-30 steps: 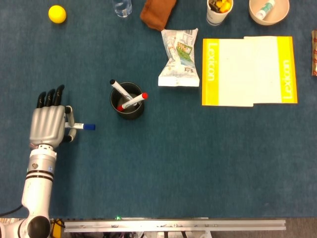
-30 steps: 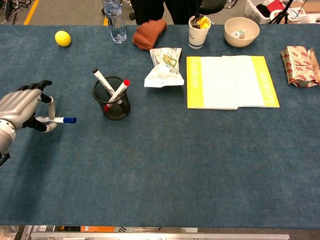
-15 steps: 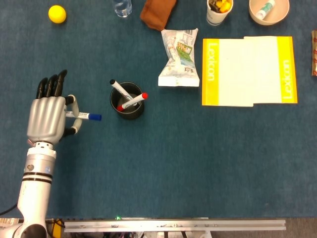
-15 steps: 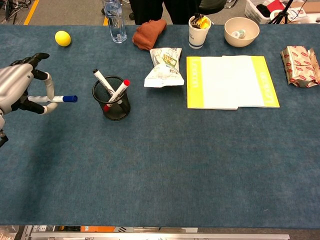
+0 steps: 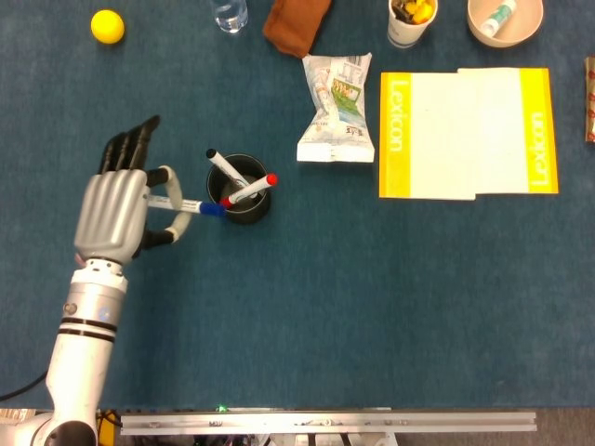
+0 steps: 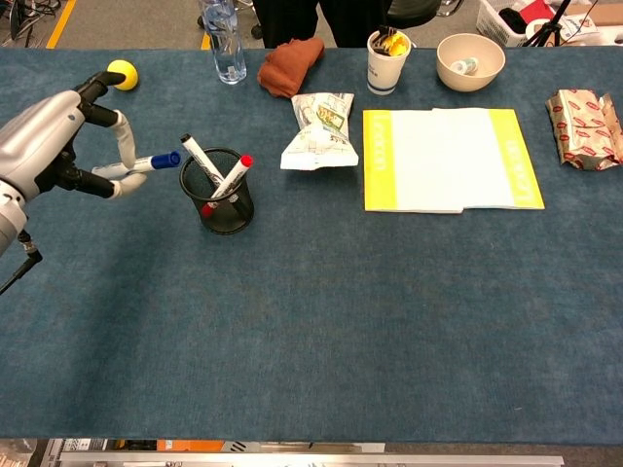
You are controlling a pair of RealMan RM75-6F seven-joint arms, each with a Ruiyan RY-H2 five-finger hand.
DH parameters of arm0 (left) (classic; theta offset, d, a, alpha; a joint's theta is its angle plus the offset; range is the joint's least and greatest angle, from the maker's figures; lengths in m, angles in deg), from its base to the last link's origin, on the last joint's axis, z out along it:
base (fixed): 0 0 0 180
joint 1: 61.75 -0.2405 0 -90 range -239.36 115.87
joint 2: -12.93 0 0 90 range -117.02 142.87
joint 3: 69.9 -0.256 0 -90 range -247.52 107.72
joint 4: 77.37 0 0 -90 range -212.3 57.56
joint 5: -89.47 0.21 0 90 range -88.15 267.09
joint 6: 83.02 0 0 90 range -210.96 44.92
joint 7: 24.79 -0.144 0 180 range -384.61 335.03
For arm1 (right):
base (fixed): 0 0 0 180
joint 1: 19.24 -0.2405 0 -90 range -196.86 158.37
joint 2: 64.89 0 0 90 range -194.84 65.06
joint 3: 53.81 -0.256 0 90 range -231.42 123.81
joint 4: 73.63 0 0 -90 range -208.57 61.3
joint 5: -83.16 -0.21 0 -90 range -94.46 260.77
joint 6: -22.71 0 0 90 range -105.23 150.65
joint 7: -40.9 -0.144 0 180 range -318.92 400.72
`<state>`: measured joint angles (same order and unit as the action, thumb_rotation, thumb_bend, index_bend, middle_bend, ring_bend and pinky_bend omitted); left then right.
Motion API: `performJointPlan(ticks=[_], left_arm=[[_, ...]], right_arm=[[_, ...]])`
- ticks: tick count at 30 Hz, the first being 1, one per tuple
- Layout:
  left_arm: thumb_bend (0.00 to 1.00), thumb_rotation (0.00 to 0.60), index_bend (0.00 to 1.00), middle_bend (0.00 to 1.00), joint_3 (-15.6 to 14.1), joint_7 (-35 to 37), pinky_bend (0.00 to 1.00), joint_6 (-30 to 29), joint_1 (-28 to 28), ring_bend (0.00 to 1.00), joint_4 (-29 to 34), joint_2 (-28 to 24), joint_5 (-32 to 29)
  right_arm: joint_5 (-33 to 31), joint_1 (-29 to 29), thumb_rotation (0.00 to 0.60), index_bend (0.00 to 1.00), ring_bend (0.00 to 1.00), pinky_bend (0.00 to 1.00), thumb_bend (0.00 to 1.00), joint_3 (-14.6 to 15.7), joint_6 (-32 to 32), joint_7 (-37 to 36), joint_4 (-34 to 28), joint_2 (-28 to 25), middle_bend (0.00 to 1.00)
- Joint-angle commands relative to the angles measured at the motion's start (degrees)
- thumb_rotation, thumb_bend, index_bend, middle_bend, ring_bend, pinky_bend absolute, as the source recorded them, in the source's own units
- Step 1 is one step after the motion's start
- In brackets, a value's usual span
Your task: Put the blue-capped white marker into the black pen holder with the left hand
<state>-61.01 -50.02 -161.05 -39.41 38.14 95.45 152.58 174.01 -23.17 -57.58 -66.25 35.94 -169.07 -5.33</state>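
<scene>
**Left robot hand is carrying the blue-capped marker up to the pen holder**

The left robot hand [image 5: 116, 216] is pinching the blue-capped white marker [image 5: 189, 205] between thumb and a finger, with the other fingers fanned out away from it, which probably keeps them from bumping the cup. The marker is lying close to level, with its blue cap pointing at the black pen holder [image 5: 240, 194] and sitting just beside the holder's left rim. In the chest view the robot hand [image 6: 54, 141] is holding the marker [image 6: 146, 163] clear of the bench [image 6: 321, 321], about level with the holder [image 6: 217, 192] rim.

The holder is already carrying a black-capped marker [image 5: 221, 166] and a red-capped marker [image 5: 251, 189], both leaning across the opening, so there isn't much free mouth left. That's likely why the approach is coming from the left side, where the gap looks biggest.

As a guess, the marker is going to need tipping upright before release, otherwise it just bridges the rim or knocks the leaning pens.

The right robot hand isn't showing in either view.
</scene>
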Motion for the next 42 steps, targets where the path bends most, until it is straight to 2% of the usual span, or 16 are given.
performJointPlan(ticks=[1, 10, 19, 31, 42], left_arm=[[0.29, 0.6, 0.66, 0.03, 2.04, 4.1, 0.01, 2.34, 0.9, 0.0, 1.73, 0.37, -1.42], [0.28, 0.6, 0.67, 0.03, 5.72, 14.07, 0.01, 8.42, 3.05, 0.0, 2.21, 1.13, -6.36], [0.28, 0.6, 0.67, 0.03, 8.61, 24.87, 0.01, 14.18, 4.34, 0.0, -1.31, 1.43, -9.45], [0.29, 0.6, 0.67, 0.03, 9.12, 29.51, 0.02, 17.78, 6.97, 0.0, -6.73, 3.96, -9.84], [0.29, 0.6, 0.66, 0.03, 8.7, 36.68, 0.04, 19.98, 6.27, 0.0, -11.72, 5.3, -9.61]], right_arm=[[-0.07, -0.09, 0.6, 0.36, 0.3, 0.43, 0.13, 0.04, 0.23, 0.08, 0.04, 0.06, 0.38], [-0.21, -0.27, 0.6, 0.36, 0.3, 0.43, 0.13, 0.2, 0.83, 0.32, 0.04, 0.14, 0.38], [-0.46, -0.37, 0.6, 0.36, 0.3, 0.43, 0.13, 0.22, 1.17, 0.35, 0.06, 0.11, 0.38], [-0.86, -0.47, 0.6, 0.36, 0.3, 0.43, 0.13, 0.26, 1.62, 0.54, -0.11, 0.04, 0.38], [-0.97, -0.46, 0.6, 0.36, 0.3, 0.43, 0.13, 0.25, 1.65, 0.36, -0.19, -0.14, 0.38]])
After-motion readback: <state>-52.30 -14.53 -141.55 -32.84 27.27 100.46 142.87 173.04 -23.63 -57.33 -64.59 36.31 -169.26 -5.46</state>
